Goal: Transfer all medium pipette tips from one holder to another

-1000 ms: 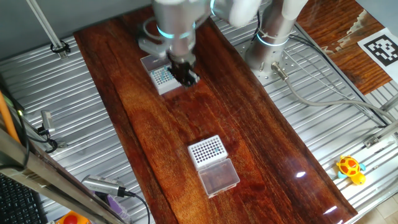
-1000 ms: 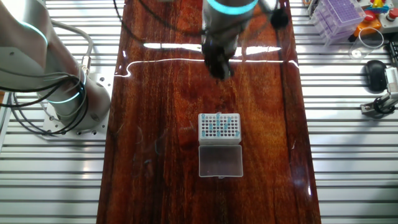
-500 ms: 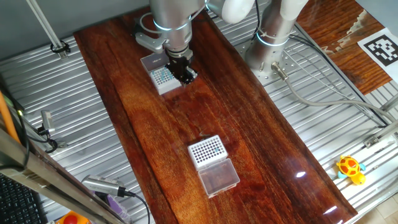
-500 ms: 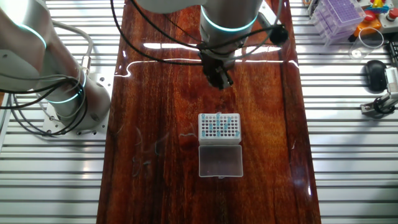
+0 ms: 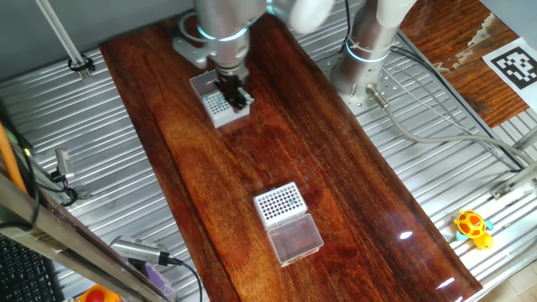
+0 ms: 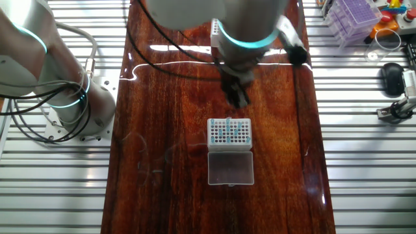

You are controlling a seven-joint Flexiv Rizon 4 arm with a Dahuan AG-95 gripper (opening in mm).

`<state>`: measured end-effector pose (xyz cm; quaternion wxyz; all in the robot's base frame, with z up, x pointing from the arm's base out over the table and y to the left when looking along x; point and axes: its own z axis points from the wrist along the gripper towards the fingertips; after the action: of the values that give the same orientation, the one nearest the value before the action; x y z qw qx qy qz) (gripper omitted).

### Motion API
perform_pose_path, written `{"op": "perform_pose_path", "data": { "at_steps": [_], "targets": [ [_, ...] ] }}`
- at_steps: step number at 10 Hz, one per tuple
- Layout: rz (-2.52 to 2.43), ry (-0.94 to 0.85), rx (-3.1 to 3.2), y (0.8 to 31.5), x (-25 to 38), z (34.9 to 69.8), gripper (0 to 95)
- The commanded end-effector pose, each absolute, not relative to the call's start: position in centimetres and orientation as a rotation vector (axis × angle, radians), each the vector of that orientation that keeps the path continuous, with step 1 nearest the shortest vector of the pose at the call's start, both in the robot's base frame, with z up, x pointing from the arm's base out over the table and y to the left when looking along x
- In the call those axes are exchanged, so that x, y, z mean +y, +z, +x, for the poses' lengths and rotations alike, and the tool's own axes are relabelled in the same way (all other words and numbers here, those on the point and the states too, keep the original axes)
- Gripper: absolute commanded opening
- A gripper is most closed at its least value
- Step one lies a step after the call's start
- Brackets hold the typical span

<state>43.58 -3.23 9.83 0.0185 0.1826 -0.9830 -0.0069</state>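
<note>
A white holder (image 5: 216, 106) at the far end of the wooden board carries teal-blue medium pipette tips (image 5: 218, 104) in part of its grid. In the other fixed view the same holder (image 6: 229, 132) shows its tips (image 6: 227, 134) and a clear lid (image 6: 230, 169) lying flat beside it. My gripper (image 5: 237, 96) hangs over that holder's right edge; from the other side the gripper (image 6: 238, 98) is just beyond the rack, slightly above it. Its dark fingers are blurred and close together, and nothing shows between them. A second white holder (image 5: 279, 203) with dark holes and a clear lid (image 5: 296, 237) stands nearer.
The arm's base (image 5: 367, 52) and its cables sit on the metal slats to the right of the board. A yellow toy (image 5: 472, 227), a printed marker (image 5: 512, 65), a purple rack (image 6: 354, 15) and a mouse (image 6: 392, 77) lie off the board.
The gripper has travelled along the board towards the holder with the teal tips and now hangs at its edge. Both holders stayed where they were.
</note>
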Motion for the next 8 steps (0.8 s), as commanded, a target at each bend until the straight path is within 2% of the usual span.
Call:
{"op": "perform_pose_path", "data": {
  "at_steps": [1, 8],
  "targets": [
    [0.744, -0.051, -3.014, 9.8, -4.3, 44.2, 19.0],
    [0.837, -0.049, -3.003, 9.0, -6.6, 45.5, 19.0]
  ]
}}
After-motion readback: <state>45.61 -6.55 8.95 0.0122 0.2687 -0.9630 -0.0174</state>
